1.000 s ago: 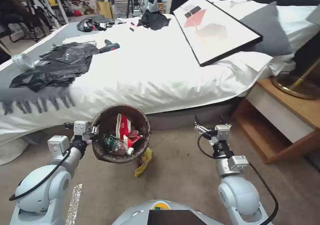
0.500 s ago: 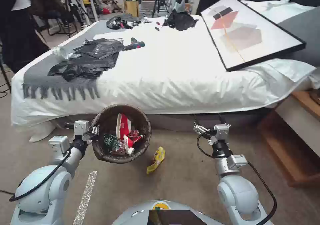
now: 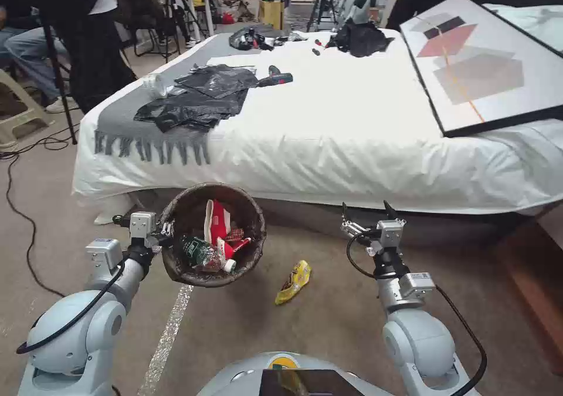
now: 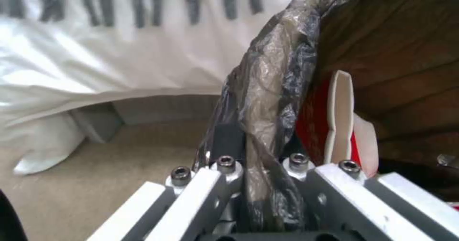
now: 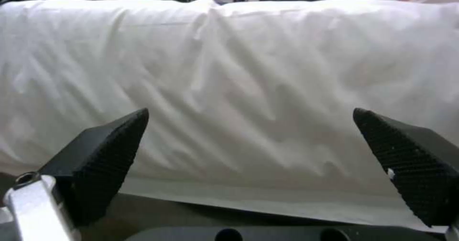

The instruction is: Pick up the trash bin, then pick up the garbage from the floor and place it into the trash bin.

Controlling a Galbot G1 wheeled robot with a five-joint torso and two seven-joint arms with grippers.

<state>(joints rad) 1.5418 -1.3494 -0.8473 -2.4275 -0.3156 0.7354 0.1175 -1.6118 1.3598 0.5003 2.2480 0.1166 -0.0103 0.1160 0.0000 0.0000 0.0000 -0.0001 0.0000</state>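
In the head view, the trash bin (image 3: 176, 270), with a dark bag folded over its rim, hangs above the carpet in front of my left arm. My left gripper (image 3: 166, 230) is shut on its rim; the left wrist view shows the left gripper (image 4: 260, 169) clamping the bagged rim of the trash bin (image 4: 272, 76). Garbage lies inside: red-and-white packets (image 3: 218, 223), a green bottle (image 3: 199, 252), and a packet (image 4: 339, 119) up close. A yellow wrapper (image 3: 294, 281) lies on the floor between my arms. My right gripper (image 3: 366, 209) is open, as the right gripper (image 5: 253, 155) faces the bed's sheet.
A bed (image 3: 352, 138) spans the view ahead, carrying black plastic sheets (image 3: 199, 94), a drill (image 3: 275, 80) and a framed picture (image 3: 487, 61). A cable (image 3: 17, 208) and tripods stand at the left. A silver strip (image 3: 170, 337) runs along the carpet.
The whole picture has shifted right, so the camera has turned left along the bed. Both arms hold the same pose, and the yellow wrapper now shows farther right of the bin.
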